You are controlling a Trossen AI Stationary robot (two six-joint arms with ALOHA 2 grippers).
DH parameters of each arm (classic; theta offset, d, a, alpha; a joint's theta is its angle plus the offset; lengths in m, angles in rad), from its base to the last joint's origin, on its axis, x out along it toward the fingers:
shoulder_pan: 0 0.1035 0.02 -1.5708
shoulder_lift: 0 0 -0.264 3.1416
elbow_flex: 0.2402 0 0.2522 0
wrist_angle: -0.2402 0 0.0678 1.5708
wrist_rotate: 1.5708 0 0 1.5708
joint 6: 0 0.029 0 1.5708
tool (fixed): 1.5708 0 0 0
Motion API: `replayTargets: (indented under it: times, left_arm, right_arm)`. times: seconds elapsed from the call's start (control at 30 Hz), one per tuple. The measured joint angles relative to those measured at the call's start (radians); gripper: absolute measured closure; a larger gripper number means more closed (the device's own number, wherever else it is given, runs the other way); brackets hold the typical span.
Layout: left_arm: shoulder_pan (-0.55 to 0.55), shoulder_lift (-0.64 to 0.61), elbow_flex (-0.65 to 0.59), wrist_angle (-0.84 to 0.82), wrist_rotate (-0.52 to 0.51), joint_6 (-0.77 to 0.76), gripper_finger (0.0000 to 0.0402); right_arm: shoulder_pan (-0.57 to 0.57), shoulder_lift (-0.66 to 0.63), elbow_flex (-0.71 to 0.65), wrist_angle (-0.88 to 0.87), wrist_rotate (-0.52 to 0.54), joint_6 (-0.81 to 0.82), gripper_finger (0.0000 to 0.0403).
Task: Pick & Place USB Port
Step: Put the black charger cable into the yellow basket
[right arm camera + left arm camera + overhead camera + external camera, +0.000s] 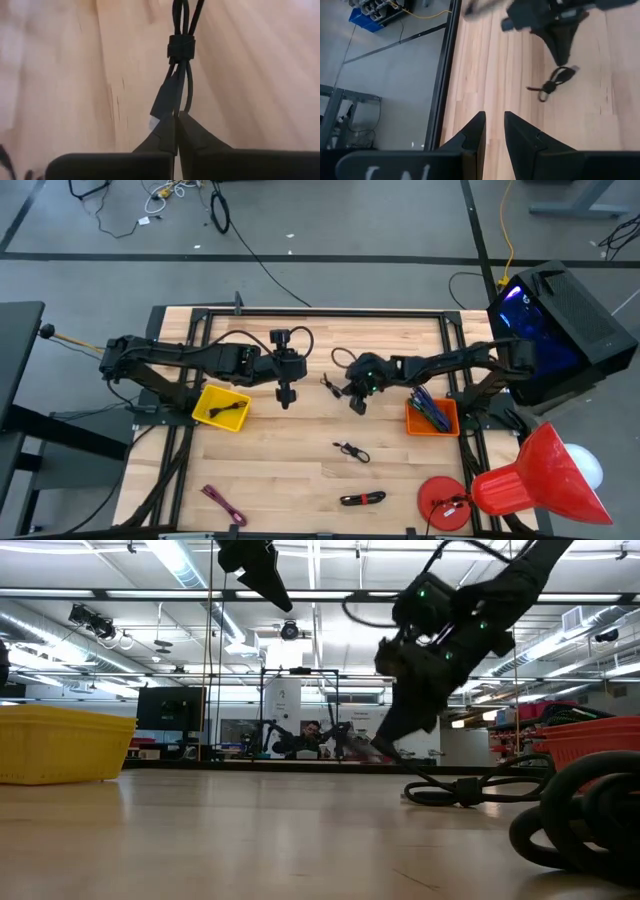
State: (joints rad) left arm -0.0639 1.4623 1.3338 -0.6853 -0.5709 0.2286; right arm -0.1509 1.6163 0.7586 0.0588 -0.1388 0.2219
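A black USB cable (181, 47), bundled with a black tie, sits at the tips of my right gripper (176, 116), which is shut on it near the table's middle (357, 406). The left wrist view shows the same cable (552, 86) below the right gripper's fingers (564, 55). My left gripper (285, 398) hovers over the table to the left of it. Its fingers (494, 122) stand a little apart with nothing between them. My right gripper pinches the cable's strands (183, 102) between its two fingertips, at the end of the bundle beside a plug (161, 107), short of the tie. The fingers slant down from the table's right side, roughly along the bundle. Whether the far loops are clear of the wood I cannot tell.
A yellow bin (222, 408) stands left of centre and an orange bin (432, 418) at the right. More cables lie toward the near edge: a black one (350, 450), a black and red one (362, 499) and a pink one (222, 505). A red disc (445, 502) is at the near right.
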Motion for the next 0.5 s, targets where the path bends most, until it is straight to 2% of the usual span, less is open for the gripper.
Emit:
replayTargets:
  times: [0.13,0.3,0.5]
  left_arm:
    - [0.010,0.000,0.000,-0.011,0.011,-0.041,0.0326]
    - [0.036,0.001,0.000,-0.024,0.185,-0.123,0.0326]
    - [0.035,0.005,0.000,0.051,0.228,-0.135,0.0326]
  right_arm:
    - [-0.002,-0.099,0.000,-0.045,0.025,-0.036,0.0403]
    - [-0.002,-0.249,0.000,-0.075,0.078,-0.081,0.0403]
    - [0.028,-0.393,0.000,-0.056,0.140,-0.112,0.0403]
